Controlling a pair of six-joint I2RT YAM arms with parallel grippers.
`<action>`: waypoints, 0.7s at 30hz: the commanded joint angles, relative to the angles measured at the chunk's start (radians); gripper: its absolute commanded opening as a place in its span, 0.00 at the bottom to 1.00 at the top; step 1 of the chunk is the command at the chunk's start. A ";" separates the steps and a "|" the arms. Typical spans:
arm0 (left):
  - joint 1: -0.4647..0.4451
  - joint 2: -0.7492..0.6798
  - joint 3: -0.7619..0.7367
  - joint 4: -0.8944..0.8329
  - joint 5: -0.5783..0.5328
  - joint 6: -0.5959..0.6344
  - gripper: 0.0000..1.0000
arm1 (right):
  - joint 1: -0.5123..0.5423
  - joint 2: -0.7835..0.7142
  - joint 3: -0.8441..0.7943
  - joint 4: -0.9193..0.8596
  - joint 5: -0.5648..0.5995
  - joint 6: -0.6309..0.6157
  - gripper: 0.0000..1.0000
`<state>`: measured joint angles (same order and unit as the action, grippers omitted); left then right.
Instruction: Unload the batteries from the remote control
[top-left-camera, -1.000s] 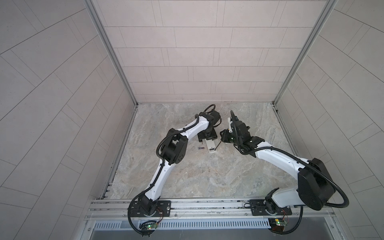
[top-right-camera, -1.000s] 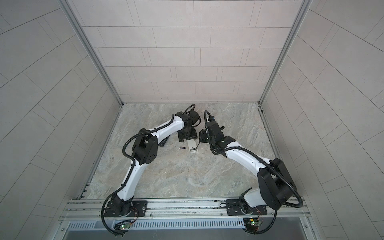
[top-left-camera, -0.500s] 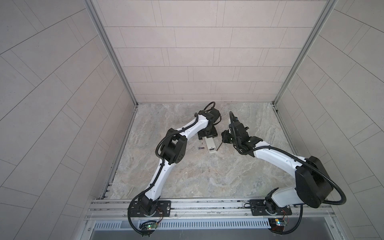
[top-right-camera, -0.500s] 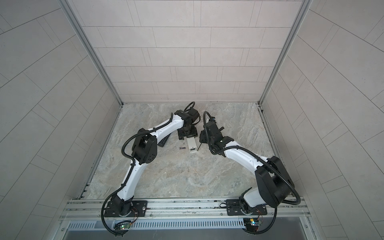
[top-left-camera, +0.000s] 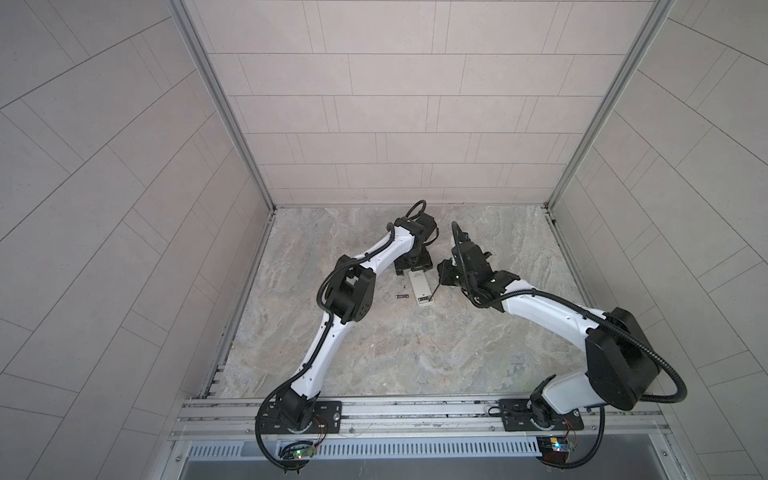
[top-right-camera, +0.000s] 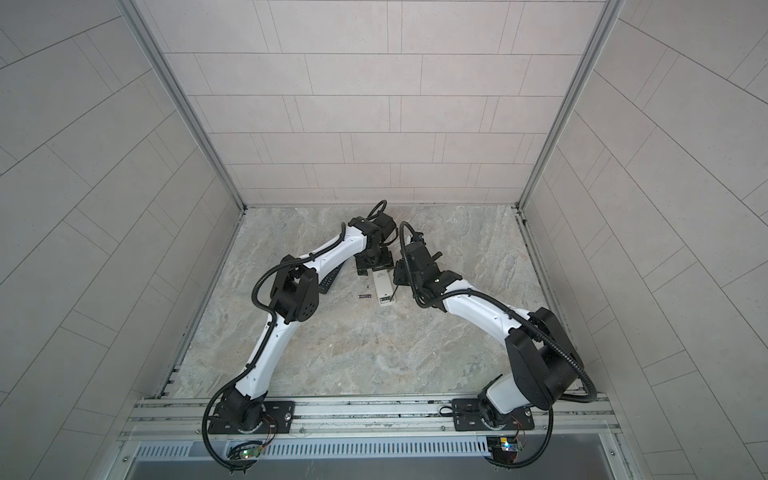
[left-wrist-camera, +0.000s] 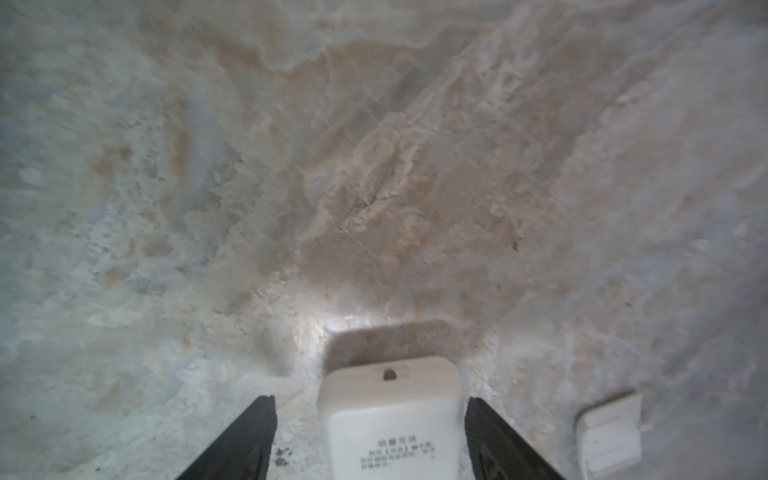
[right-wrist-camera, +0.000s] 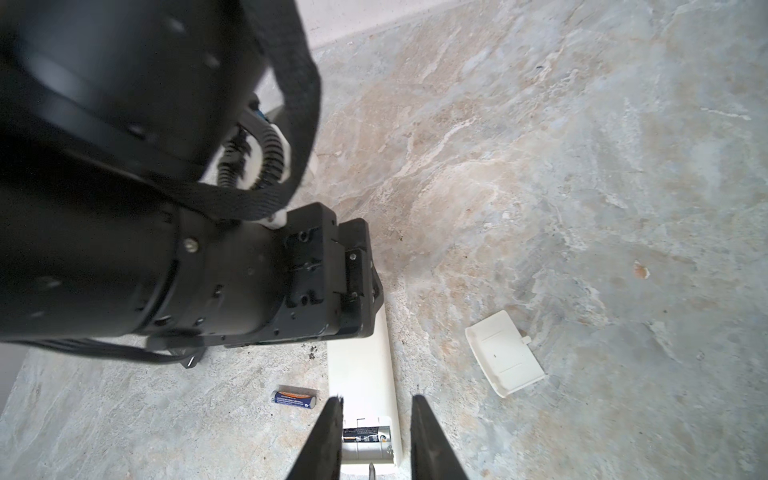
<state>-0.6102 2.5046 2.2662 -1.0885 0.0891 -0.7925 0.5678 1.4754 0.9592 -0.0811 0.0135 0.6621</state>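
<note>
A long white plastic remote control (top-left-camera: 420, 289) (right-wrist-camera: 359, 374) lies back-up on the marble-patterned counter (top-left-camera: 374, 353), with both arms meeting over it. The left pincer (left-wrist-camera: 369, 400) (top-left-camera: 413, 266) straddles the remote's far end. Its jaws are apart, one black finger (left-wrist-camera: 249, 440) on each side of the white body. In the left wrist view a strip of counter shows between this finger and the casing, while the opposite finger sits right at the casing's edge.

The right pincer (right-wrist-camera: 376, 398) hangs over the near end, where the battery compartment stands uncovered. Its jaws are only narrowly parted, and nothing sits between the tips; the compartment shows through the gap.

Of the batteries, one small slim dark cylinder with a copper-orange band (right-wrist-camera: 294, 400) (top-left-camera: 402, 296) (top-right-camera: 364, 296) lies flat on the counter just beside the remote, on the left arm's side, apart from both pincers. A second battery (right-wrist-camera: 365, 436) sits inside the compartment, lying across the remote; the slot beside it shows bare white plastic.

The flat white rectangular compartment cover (right-wrist-camera: 505, 359) (left-wrist-camera: 611, 432) rests on the counter near the remote's other side. A black remote with rows of keys (top-right-camera: 330, 282) lies partly under the left arm.
</note>
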 joint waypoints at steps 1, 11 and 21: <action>0.003 0.013 0.020 -0.067 -0.022 0.022 0.77 | 0.018 -0.024 0.010 -0.013 0.015 0.002 0.00; 0.012 -0.049 -0.057 -0.062 -0.023 -0.020 0.74 | 0.029 -0.029 0.003 0.034 0.048 -0.071 0.00; 0.021 -0.109 -0.070 -0.044 0.000 -0.035 0.78 | 0.006 -0.069 -0.006 0.061 0.043 -0.153 0.00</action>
<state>-0.5957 2.4283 2.1925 -1.0966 0.0929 -0.8150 0.5766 1.4406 0.9573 -0.0570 0.0395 0.5564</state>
